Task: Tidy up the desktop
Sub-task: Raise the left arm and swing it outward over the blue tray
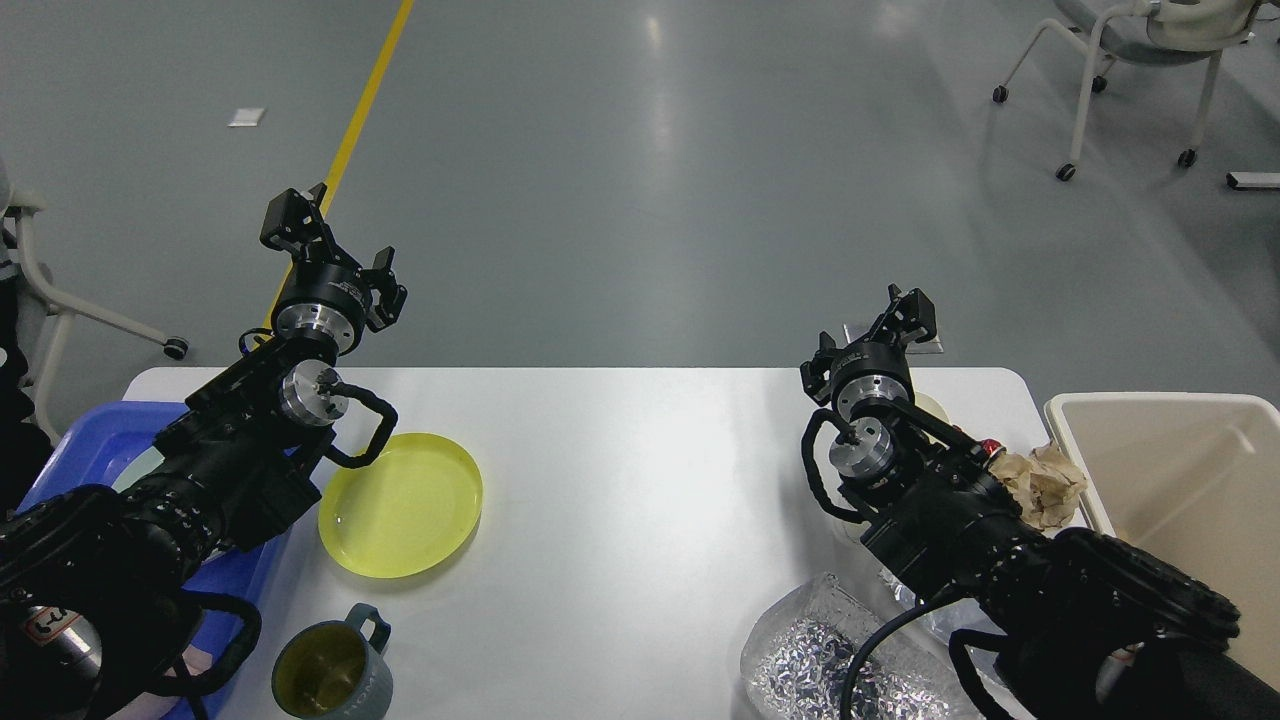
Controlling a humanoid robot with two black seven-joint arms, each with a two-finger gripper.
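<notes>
The white desktop [640, 450] fills the lower half of the head view. On its left part lie a round yellow plate [400, 505] and, near the front edge, a grey-green mug [330, 675]. My left gripper [338, 248] is raised above the table's far left edge, open and empty. My right gripper [868, 338] hovers over the far right edge, also open with nothing in it. Crumpled brown paper [1045, 485] lies just right of my right arm. A clear plastic container with silver foil [830, 665] sits at the front right, partly hidden by that arm.
A blue tray [110, 440] lies at the table's left end under my left arm. A beige bin [1170, 470] stands off the right end. Wheeled chairs stand on the grey floor at far right [1130, 60] and at left [60, 300].
</notes>
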